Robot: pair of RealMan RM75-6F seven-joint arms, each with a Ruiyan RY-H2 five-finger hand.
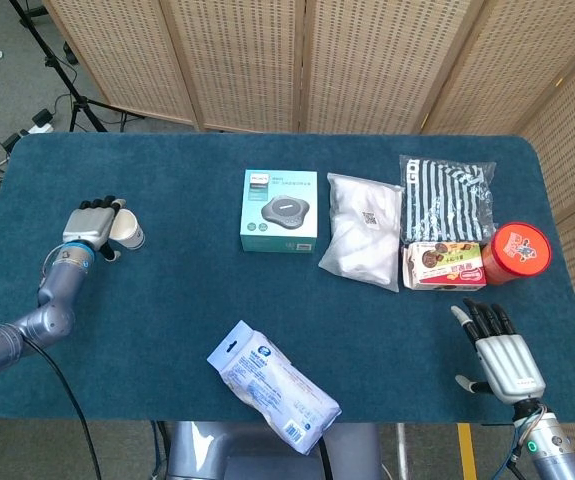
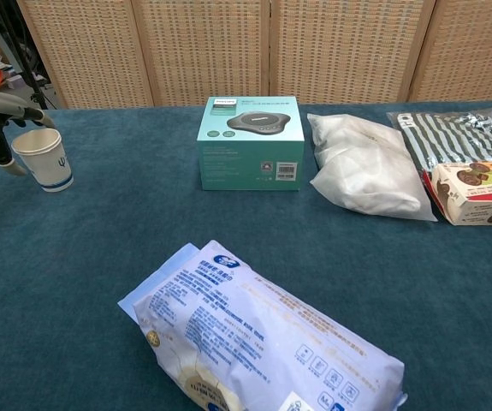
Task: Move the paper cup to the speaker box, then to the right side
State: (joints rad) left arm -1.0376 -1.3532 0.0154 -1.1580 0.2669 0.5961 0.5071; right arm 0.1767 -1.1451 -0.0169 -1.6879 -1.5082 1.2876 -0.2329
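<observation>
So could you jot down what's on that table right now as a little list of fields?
cup: paper cup upright, far left of table
left hand: left hand right beside the cup, fingers at its rim; grip not clear
right hand: right hand open, flat near the table's right front
speaker box: speaker box mid-table, apart from cup
right of box: white bag, striped pouch, snack box, red tub
front: wipes pack

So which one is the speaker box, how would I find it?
Look at the blue table, near the middle toward the back. The speaker box is the flat teal one showing a round grey speaker, left of the white bag. Nothing else there is teal.
</observation>
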